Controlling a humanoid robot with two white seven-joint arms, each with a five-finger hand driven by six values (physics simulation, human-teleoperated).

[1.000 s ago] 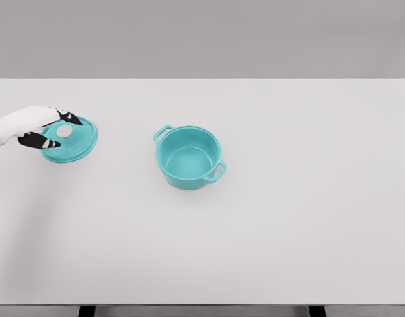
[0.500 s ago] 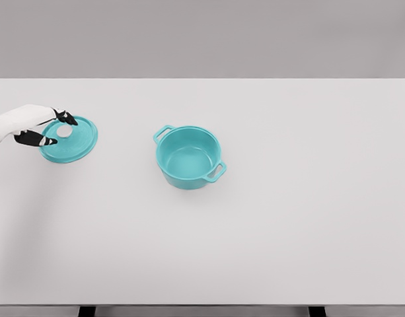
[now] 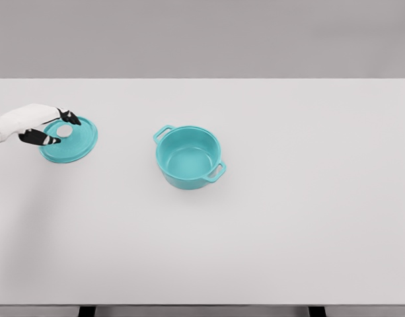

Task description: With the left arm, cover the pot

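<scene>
A teal lid point(image 3: 75, 144) with a white knob point(image 3: 64, 131) lies flat on the white table point(image 3: 288, 218) at the far left. My left hand point(image 3: 62, 130) reaches in from the left edge. Its black fingertips point(image 3: 73, 119) straddle the knob, one behind it and one in front, with gaps still showing on both sides, so the hand is open around the knob. The teal pot point(image 3: 187, 158) stands uncovered near the table's middle, right of the lid, with one handle pointing back left and the other front right. My right arm is out of view.
The white table fills the view, its far edge meeting a grey wall. Bare tabletop lies between the lid and the pot.
My left hand drew back slightly to the left, then came a little right again over the knob. The lid and the pot stayed where they were.
</scene>
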